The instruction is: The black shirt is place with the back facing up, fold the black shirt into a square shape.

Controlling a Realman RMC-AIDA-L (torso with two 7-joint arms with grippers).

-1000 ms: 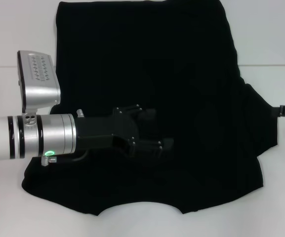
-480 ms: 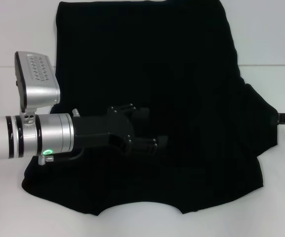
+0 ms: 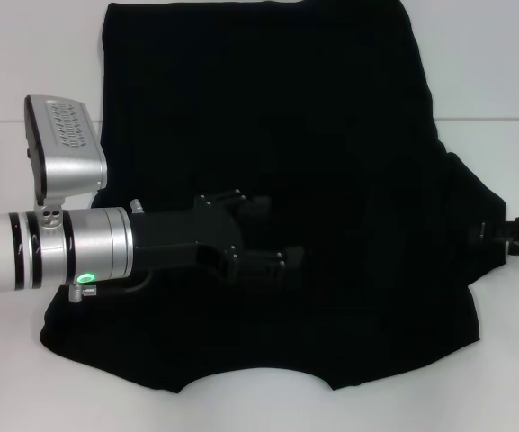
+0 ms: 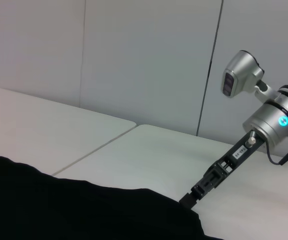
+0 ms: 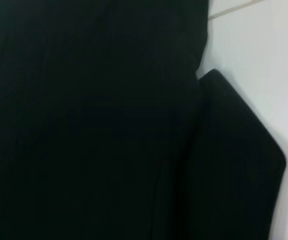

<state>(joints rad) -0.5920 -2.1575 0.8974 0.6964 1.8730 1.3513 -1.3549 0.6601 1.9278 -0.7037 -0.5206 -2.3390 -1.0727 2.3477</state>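
Left gripper [image 3: 272,238] hangs over the middle-left of the black shirt [image 3: 331,135], fingers spread apart, nothing held, pointing across the cloth toward the right. The shirt lies flat on the white table [image 3: 493,81], plain back up, long axis running away from the robot, collar notch at the near edge; soft matte knit, few wrinkles. Right sleeve [image 3: 475,225] sticks out as a rounded flap, and the right gripper [image 3: 511,234] sits right at its edge, so it's nearer for folding that sleeve inward; can't tell whether its fingers are parted or pinched.
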